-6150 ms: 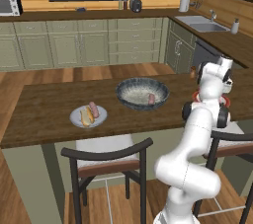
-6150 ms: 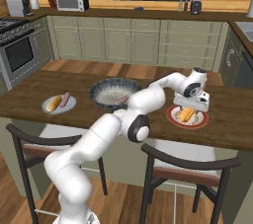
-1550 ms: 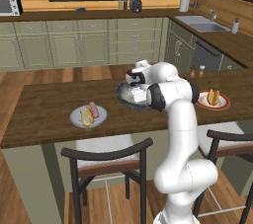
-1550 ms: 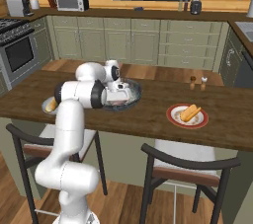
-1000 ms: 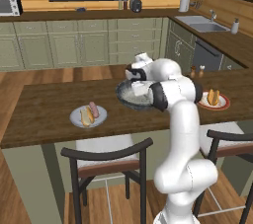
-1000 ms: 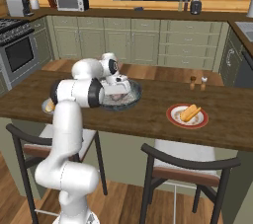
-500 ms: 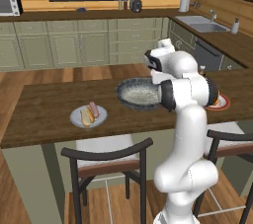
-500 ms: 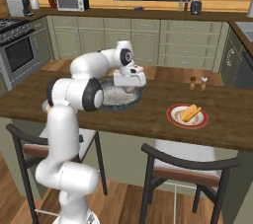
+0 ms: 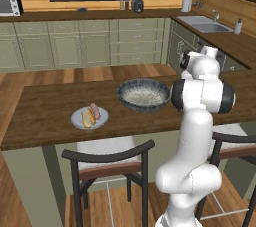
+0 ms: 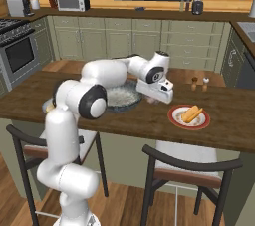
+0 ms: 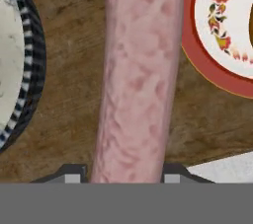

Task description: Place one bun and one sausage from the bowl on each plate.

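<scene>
With the gripper pinching the sausage over the counter between bowl and red-rimmed plate, I judged I should clear that rim before lowering it beside the bun.

The supporting surface is a dark wooden counter with visible grain. A wide, deep speckled bowl stands directly on it near the middle. A plain light grey plate rests on the counter well apart from the bowl, toward one end. A white plate with a red-orange rim rests on the counter toward the opposite end, near the bowl but not touching it. Two small shakers stand upright together at the counter's far edge, behind the rimmed plate.
</scene>
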### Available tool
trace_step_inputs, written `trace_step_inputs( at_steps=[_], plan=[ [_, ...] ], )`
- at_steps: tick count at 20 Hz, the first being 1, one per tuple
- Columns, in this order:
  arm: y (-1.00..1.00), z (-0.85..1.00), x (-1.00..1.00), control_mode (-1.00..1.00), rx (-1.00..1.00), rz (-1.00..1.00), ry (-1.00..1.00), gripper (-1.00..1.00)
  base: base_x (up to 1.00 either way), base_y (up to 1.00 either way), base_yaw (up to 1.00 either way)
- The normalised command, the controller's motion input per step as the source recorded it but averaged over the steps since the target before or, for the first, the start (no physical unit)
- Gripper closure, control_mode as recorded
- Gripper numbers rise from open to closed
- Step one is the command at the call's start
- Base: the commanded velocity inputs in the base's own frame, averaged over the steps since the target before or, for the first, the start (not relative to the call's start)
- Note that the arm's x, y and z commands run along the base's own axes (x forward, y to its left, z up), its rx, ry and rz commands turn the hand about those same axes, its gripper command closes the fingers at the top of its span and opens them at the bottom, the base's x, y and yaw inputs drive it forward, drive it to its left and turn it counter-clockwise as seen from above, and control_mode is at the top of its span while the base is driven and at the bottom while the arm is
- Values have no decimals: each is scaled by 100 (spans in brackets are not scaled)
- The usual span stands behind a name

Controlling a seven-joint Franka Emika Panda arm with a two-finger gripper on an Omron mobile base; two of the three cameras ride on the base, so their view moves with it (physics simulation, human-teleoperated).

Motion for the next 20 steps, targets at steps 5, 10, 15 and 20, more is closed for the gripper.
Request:
trace_step_inputs(
  at_steps=[5, 10, 15, 20],
  plan=[
    [-100, 28, 23, -100, 8, 1, 0, 100, 0, 0, 0],
    [-78, -23, 52, -100, 0, 5, 1, 100, 0, 0, 0],
    [-5, -88, 43, -100, -20, 5, -2, 100, 0, 0, 0],
    [-16, -47, 52, -100, -3, 4, 6, 100, 0, 0, 0]
  ],
)
